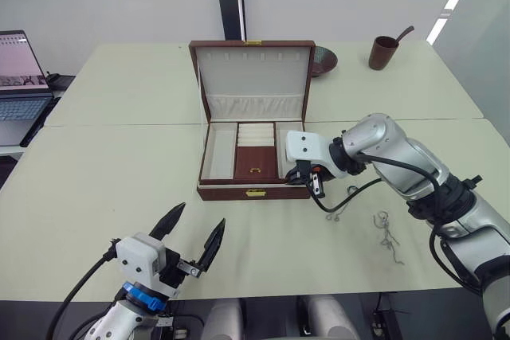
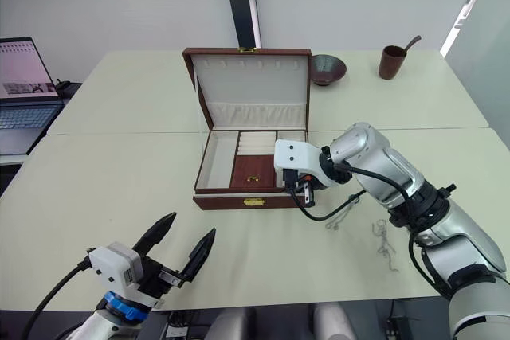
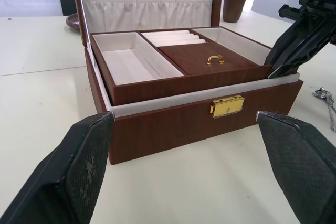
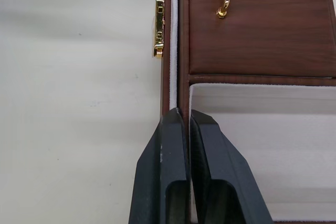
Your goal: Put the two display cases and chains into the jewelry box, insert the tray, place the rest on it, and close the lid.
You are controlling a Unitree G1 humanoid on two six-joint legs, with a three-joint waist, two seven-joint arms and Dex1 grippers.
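Observation:
The brown jewelry box (image 1: 253, 193) stands open at mid-table, its lid (image 1: 253, 69) upright. Inside sits the tray (image 1: 217, 153), with white compartments and a brown flap bearing a gold handle (image 3: 212, 59). My right gripper (image 1: 307, 181) is at the box's front right corner, shut on the tray's front rim (image 4: 184, 77). Two chains (image 1: 341, 209) (image 1: 388, 236) lie on the table to the right of the box. My left gripper (image 1: 199, 215) hovers open near the table's front edge, left of the box, holding nothing. The display cases are out of view.
A laptop (image 1: 20, 77) sits at the far left. A dark bowl (image 1: 323, 60) is behind the lid, and a brown cup with a spoon (image 1: 385, 52) stands at the back right. A black cable (image 1: 351, 193) loops from my right arm near the first chain.

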